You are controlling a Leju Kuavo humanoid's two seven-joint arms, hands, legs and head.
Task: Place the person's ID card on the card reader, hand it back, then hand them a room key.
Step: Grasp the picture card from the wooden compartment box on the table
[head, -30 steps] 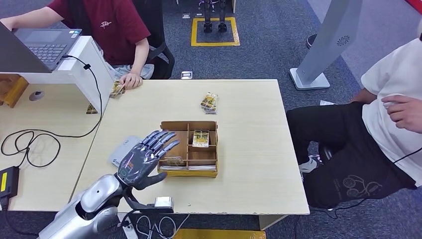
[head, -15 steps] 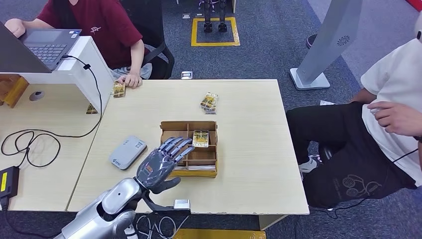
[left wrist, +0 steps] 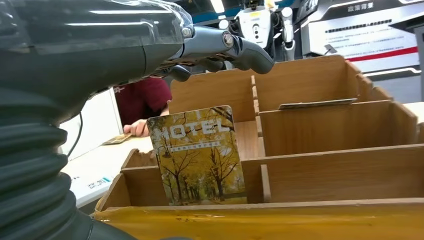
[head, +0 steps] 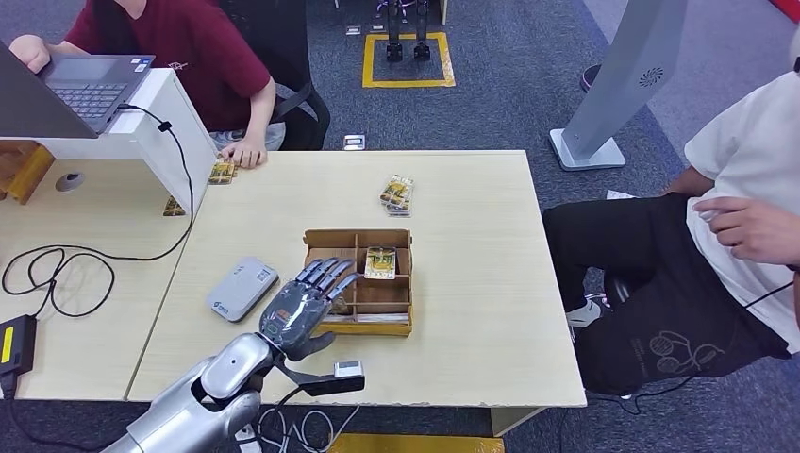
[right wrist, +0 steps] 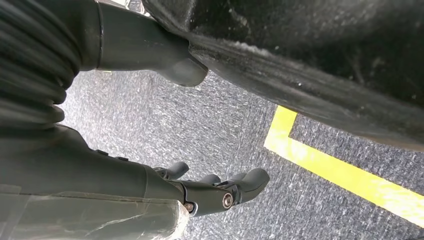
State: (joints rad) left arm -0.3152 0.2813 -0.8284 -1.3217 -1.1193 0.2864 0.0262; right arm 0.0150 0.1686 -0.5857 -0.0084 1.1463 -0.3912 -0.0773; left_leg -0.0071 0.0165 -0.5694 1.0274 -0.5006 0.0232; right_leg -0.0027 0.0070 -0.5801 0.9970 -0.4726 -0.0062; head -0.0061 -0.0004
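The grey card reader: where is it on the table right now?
In the head view the card reader lies flat on the table's left part, just left of the wooden divided box, beside the left hand.

laptop (head: pixel 80 80): far left, on a white stand
cable (head: pixel 57 269): black, coiled on left worktop
yellow floor square (head: pixel 408 59): far, on carpet
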